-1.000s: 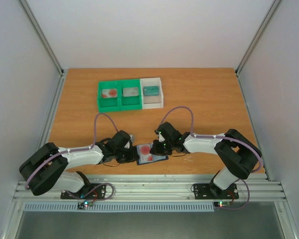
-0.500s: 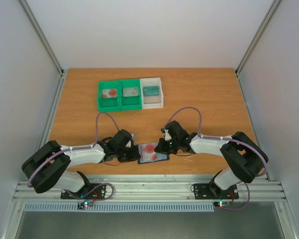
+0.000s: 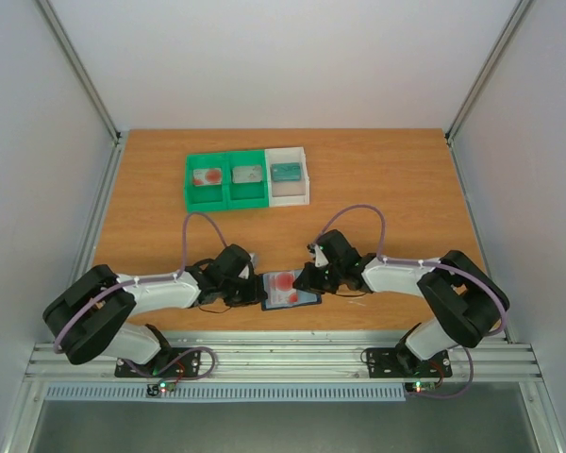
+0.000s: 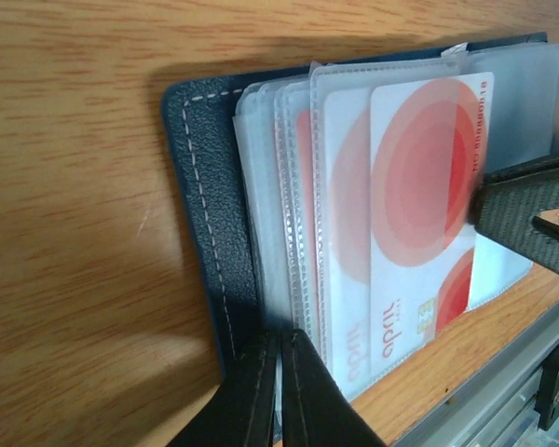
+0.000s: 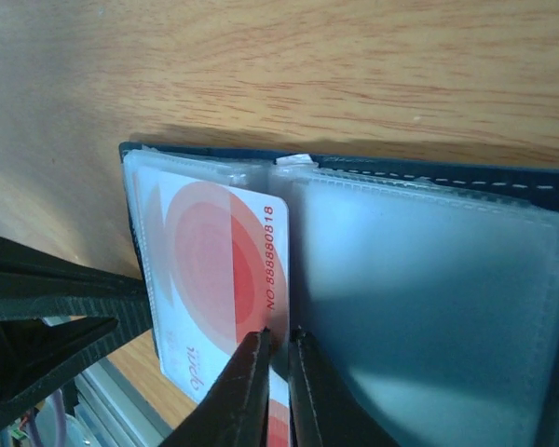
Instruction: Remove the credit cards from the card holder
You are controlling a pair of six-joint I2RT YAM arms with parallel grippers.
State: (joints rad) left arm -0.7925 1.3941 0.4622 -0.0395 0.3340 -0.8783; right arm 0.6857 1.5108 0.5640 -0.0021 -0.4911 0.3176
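Right hand (image 5: 278, 358) pinches a white, red-blotched plastic card (image 5: 219, 279), partly out of the black stitched card holder (image 4: 200, 214). The closed left hand (image 4: 281, 372) rests on its edge. Other cards (image 4: 349, 233) sit sleeved.

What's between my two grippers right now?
The open card holder, a credit card showing in it, spans the gap between left gripper and right gripper; top view.

Wooden table (image 3: 406, 189): open card holder (image 3: 300, 298) near the front edge, green-and-white compartment tray (image 3: 249, 195) farther back.
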